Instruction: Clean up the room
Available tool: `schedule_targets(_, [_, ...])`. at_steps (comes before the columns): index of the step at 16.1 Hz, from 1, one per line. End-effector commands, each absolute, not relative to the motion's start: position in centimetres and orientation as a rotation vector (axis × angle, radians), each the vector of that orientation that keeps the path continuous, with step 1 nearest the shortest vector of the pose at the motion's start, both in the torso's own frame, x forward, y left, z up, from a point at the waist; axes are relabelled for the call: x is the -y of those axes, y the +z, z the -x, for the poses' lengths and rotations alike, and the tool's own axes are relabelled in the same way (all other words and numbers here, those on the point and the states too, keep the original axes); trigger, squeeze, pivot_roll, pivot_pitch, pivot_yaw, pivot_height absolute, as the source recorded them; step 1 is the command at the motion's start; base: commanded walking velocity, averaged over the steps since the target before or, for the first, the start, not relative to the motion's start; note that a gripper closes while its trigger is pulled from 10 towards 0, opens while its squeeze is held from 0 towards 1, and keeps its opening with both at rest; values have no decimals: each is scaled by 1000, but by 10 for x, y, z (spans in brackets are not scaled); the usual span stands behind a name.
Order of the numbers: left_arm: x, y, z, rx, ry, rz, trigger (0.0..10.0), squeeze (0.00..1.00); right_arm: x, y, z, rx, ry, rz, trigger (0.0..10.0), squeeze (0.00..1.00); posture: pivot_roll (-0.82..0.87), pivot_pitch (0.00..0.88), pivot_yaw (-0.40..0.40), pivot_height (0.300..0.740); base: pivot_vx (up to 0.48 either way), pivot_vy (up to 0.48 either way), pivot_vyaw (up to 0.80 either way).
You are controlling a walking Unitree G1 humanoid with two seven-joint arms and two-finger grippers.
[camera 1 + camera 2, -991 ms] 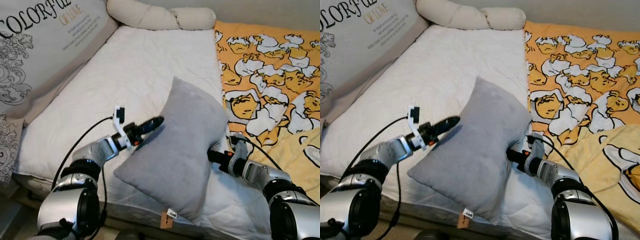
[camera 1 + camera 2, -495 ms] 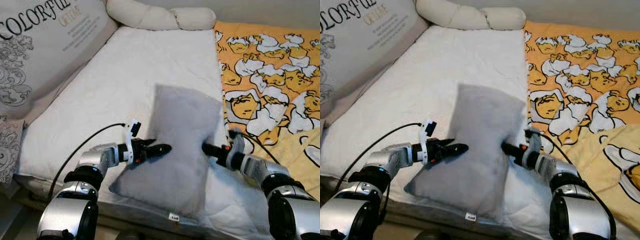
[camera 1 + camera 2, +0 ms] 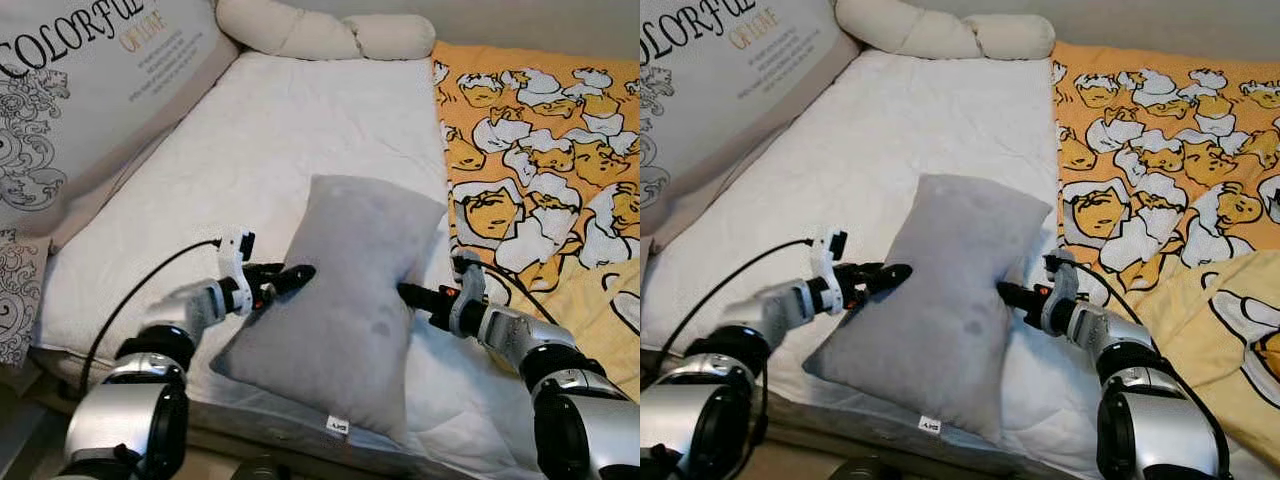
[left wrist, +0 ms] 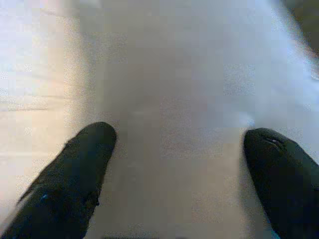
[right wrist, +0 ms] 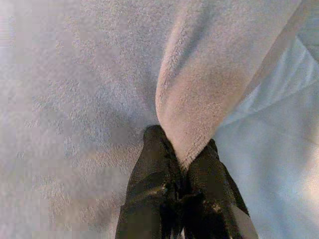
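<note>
A grey pillow lies tilted on the white mattress, with a small tag at its near corner. My right gripper is shut on a fold of the pillow's right edge, and it reaches in from the right. My left gripper sits at the pillow's left edge. In the left wrist view its two black fingers stand wide apart and open, with the blurred pale pillow surface just ahead of them.
A big printed cushion leans along the left side. A cream bolster lies across the head of the bed. An orange cartoon-print blanket covers the right side. The mattress's front edge runs just below the pillow.
The pillow has tipped and shifted a little, and its held right edge is now slightly higher. My left gripper has shifted to the pillow's left edge; the right gripper keeps its pinch.
</note>
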State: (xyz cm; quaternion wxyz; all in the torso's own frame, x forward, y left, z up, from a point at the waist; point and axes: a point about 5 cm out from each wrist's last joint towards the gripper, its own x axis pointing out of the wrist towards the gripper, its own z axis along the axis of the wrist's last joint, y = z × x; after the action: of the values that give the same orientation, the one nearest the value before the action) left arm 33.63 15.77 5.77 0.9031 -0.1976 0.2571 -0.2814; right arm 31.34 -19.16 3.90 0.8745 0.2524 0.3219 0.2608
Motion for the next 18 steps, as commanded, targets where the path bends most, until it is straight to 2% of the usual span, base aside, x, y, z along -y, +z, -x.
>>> schedule_targets(1, [-166, 61, -343, -509, -468, 377, 10000, 1000, 193, 41, -314, -677, 569, -498, 0, 0, -16, 0, 50, 740, 0, 0, 0])
schedule_targets(2, [-170, 62, -346, -494, -390, 423, 10000, 1000, 194, 39, -310, -697, 589, -472, 0, 0, -26, 0, 54, 740, 0, 0, 0])
schedule_targets(5, [-152, 62, -345, -505, -494, 416, 10000, 1000, 201, 26, -297, -778, 600, -401, 0, 0, -41, 0, 57, 740, 0, 0, 0])
schedule_targets(8, [-152, 66, -352, -457, -362, 501, 10000, 1000, 214, 17, -287, -821, 561, -376, 0, 0, -52, 0, 60, 740, 0, 0, 0])
schedule_targets(9, [-145, 65, -350, -474, -427, 503, 10000, 1000, 216, 16, -286, -824, 558, -375, 0, 0, -54, 0, 61, 740, 0, 0, 0])
schedule_targets(10, [-121, 61, -338, -543, -689, 525, 10000, 1000, 217, 16, -285, -821, 550, -374, 0, 0, -54, 0, 61, 740, 0, 0, 0])
schedule_targets(11, [-115, 60, -334, -562, -771, 533, 10000, 1000, 217, 17, -286, -818, 550, -374, 0, 0, -57, 0, 64, 740, 0, 0, 0])
schedule_targets(13, [-109, 56, -328, -618, -873, 470, 10000, 1000, 215, 19, -289, -805, 559, -372, 0, 0, -57, 0, 64, 740, 0, 0, 0])
schedule_targets(15, [-111, 53, -326, -646, -875, 391, 10000, 1000, 211, 21, -292, -792, 573, -368, 0, 0, -48, 0, 59, 740, 0, 0, 0])
schedule_targets(16, [-113, 54, -327, -641, -884, 380, 8471, 1000, 208, 23, -294, -783, 583, -367, 0, 0, -46, 0, 58, 740, 0, 0, 0])
schedule_targets(17, [-114, 56, -328, -634, -889, 364, 4706, 1000, 206, 24, -295, -778, 587, -367, 0, 0, -46, 0, 58, 740, 0, 0, 0])
schedule_targets(18, [-116, 59, -329, -608, -916, 327, 3294, 1000, 203, 26, -298, -769, 594, -368, 0, 0, -40, 0, 55, 740, 0, 0, 0])
